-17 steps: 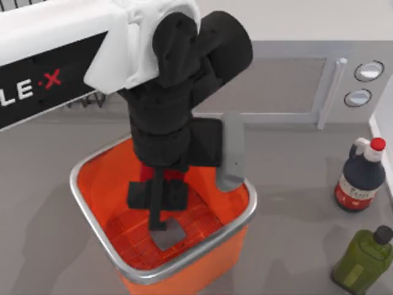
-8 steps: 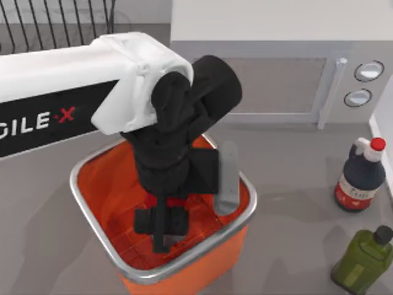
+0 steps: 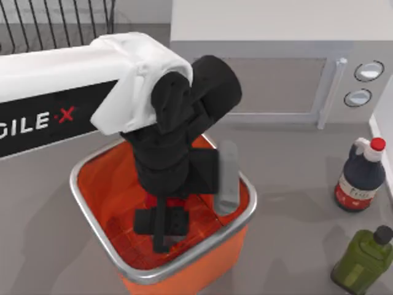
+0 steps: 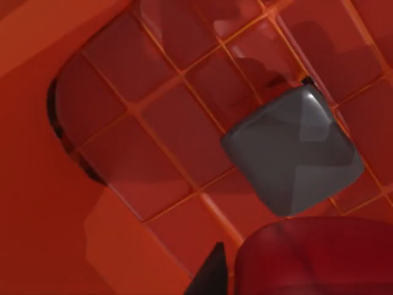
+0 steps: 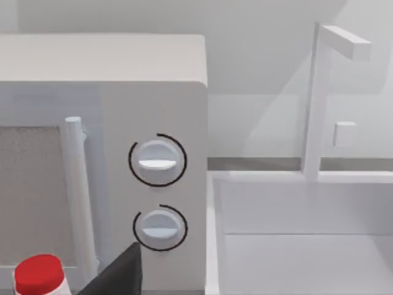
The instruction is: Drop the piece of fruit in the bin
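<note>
My left arm reaches down into the orange bin [image 3: 104,184], which has a silver rim. The left gripper [image 3: 161,227] hangs low inside it, shut on the piece of fruit [image 3: 178,201], a small red round thing that shows on either side of the black fingers. In the left wrist view the fruit [image 4: 313,258] sits close to the camera beside a dark fingertip [image 4: 212,276]. Below it lie the bin's gridded floor [image 4: 166,135] and its grey square [image 4: 291,153]. My right gripper [image 5: 120,276] is parked off to the right, facing the microwave.
A dark sauce bottle [image 3: 361,178] with a red cap and a green bottle [image 3: 363,261] stand at the right edge. A microwave [image 3: 276,80] lines the back. A black wire dish rack [image 3: 55,24] stands at the back left. A white sink [image 5: 307,233] is beside the microwave.
Since a second ago my left arm has sunk deeper into the bin with the fruit in its grip. Over the last half second it has barely moved.
</note>
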